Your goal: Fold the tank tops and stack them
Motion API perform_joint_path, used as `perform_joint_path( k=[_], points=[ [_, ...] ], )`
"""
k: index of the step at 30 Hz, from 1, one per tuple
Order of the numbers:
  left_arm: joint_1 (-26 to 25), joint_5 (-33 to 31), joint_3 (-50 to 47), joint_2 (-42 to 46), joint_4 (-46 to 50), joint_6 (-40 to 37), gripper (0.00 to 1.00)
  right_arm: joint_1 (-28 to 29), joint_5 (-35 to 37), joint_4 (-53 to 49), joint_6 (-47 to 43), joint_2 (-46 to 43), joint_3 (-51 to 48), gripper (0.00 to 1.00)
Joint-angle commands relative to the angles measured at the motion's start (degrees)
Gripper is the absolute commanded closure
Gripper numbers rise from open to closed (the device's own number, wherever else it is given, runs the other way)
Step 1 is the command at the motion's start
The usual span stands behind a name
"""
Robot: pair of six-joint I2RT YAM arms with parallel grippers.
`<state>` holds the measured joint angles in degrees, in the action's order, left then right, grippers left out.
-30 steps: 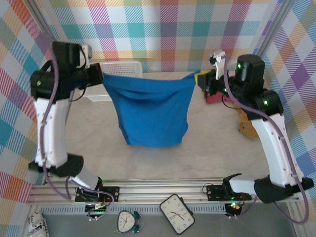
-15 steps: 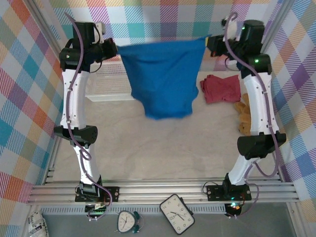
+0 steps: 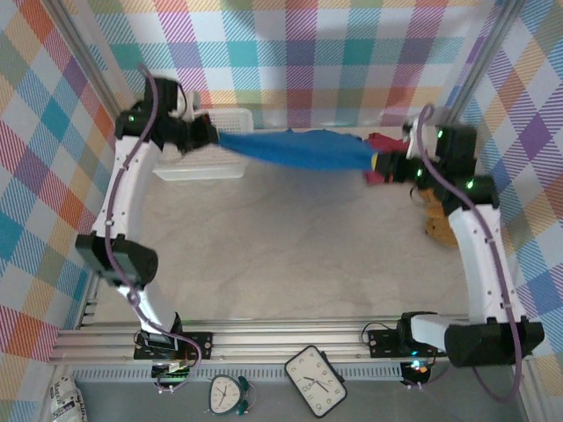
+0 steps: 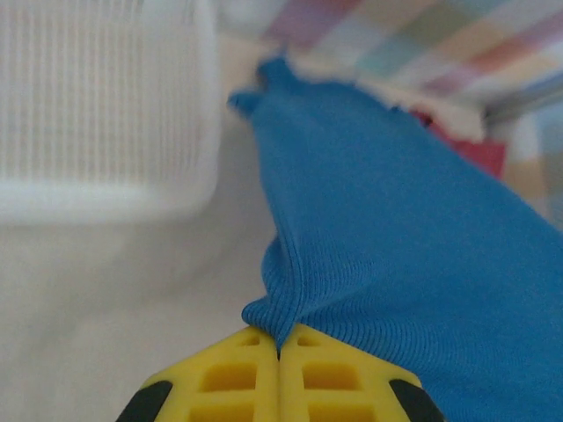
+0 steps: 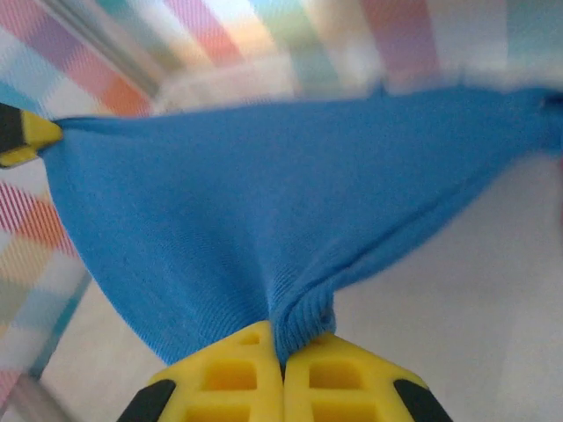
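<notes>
Blue tank top [image 3: 295, 151] stretched as a band above the bench [image 3: 281, 255], between the left gripper [image 3: 214, 137] and the right gripper [image 3: 376, 163], each clamped on 1 end. White basket [image 3: 189, 169] just beside the left gripper; dark red tank top [image 3: 380, 141] lies below the right gripper.

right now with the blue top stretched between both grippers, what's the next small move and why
Probably lower both arms and draw the blue tank top toward the table middle to lay it flat: left gripper and right gripper each pinch an edge, holding it taut.
</notes>
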<state>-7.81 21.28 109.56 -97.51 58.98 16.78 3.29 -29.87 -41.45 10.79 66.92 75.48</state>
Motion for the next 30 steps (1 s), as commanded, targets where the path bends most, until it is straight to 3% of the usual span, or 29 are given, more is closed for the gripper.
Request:
perform_joint_path(
  k=[1, 4, 9, 17, 23, 30],
  points=[
    [-0.86, 1.49, -20.43, 9.92, -5.58, 3.26, 1.00, 3.32, -4.10, -3.48, 6.48, -5.59, -15.02, 1.00],
    [-1.06, 3.56, -41.80, 14.52, -13.36, 6.75, 1.00, 9.72, -4.14, 2.08, 16.26, -10.63, -31.78, 1.00],
    [-1.07, 0.30, -57.28, 15.30, -17.63, 8.12, 1.00, 17.13, -0.21, 6.92, 22.87, -9.79, -44.63, 1.00],
    [0.27, -7.91, -60.19, 21.07, -11.81, 8.51, 0.98, 26.50, -0.53, 9.40, 28.13, -8.12, -50.61, 1.00],
    [0.39, -7.99, -63.66, 23.09, -10.08, 8.96, 0.94, 29.66, 0.81, 6.61, 29.35, -9.71, -51.41, 0.91],
    [0.43, -10.96, -62.09, 26.87, -4.53, 8.38, 0.74, 30.05, 0.93, -3.81, 27.69, -15.71, -46.69, 0.74]
  ],
)
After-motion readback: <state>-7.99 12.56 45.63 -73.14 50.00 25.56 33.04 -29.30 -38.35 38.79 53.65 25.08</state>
